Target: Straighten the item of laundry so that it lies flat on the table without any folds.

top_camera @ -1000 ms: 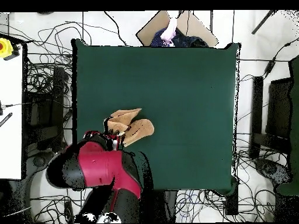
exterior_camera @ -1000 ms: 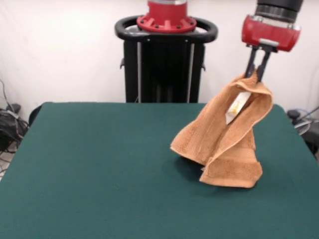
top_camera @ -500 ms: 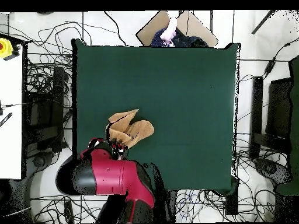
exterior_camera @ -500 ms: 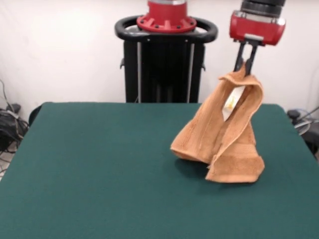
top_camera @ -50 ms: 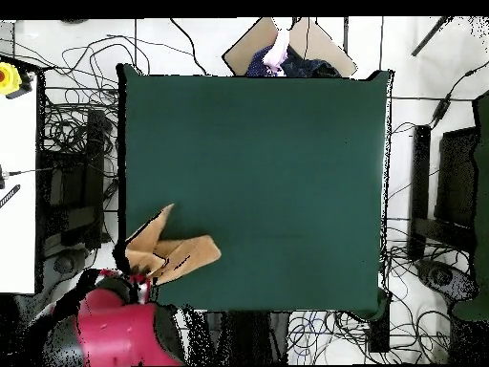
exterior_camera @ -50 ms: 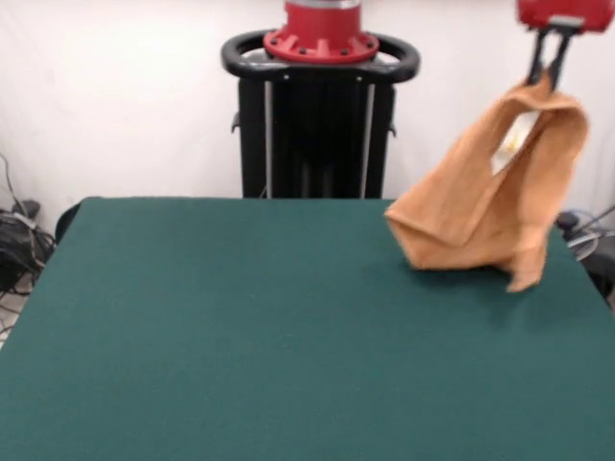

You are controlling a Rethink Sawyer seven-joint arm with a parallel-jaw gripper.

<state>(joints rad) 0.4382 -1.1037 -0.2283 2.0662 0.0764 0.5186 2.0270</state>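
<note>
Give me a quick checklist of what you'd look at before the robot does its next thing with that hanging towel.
1. Pincer shut on the towel: ok, the cloth hangs from its tip.
2. Towel flat with no folds: not ok, it hangs bunched and doubled over.
3. Towel clear of the table: cannot tell, its lower corners hang right at the surface.
4. Towel over the table's middle: not ok, it hangs near a table corner.
5. Bare tabletop to spread it on: ok.

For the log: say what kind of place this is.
Probably a robotics lab. A green table stands ringed by loose cables on the floor, and a robot gripper holds a towel up over it.
</note>
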